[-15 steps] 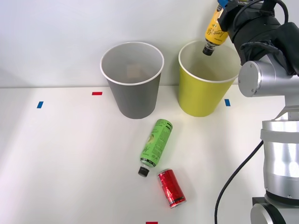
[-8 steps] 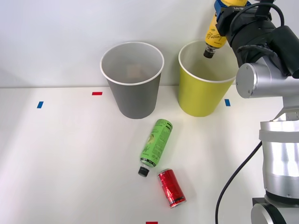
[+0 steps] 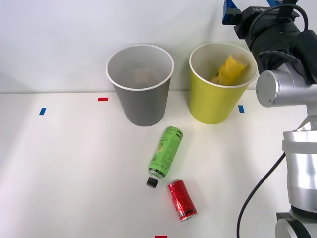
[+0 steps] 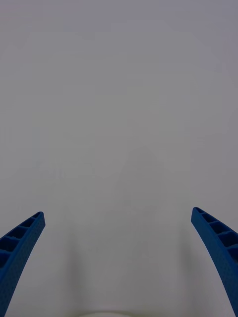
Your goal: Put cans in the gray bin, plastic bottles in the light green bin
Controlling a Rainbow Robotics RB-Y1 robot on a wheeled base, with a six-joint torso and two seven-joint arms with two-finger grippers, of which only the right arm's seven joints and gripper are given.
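The yellow-labelled plastic bottle is dropping, tilted, into the light green bin. My right gripper hangs above that bin's far rim. It is open, and in the right wrist view the gripper has only blank wall between its blue fingers. The green-labelled plastic bottle lies on the table in front of the gray bin, cap toward me. The red can lies just right of that cap, near the front edge.
The two bins stand side by side against the white wall, gray on the left. Small blue tape marks and red ones are stuck to the white table. My arm's elbow looms right of the light green bin.
The yellow-labelled bottle, held cap-down over the light green bin before, has been let go and is now falling into it. The gripper has opened and sunk slightly.
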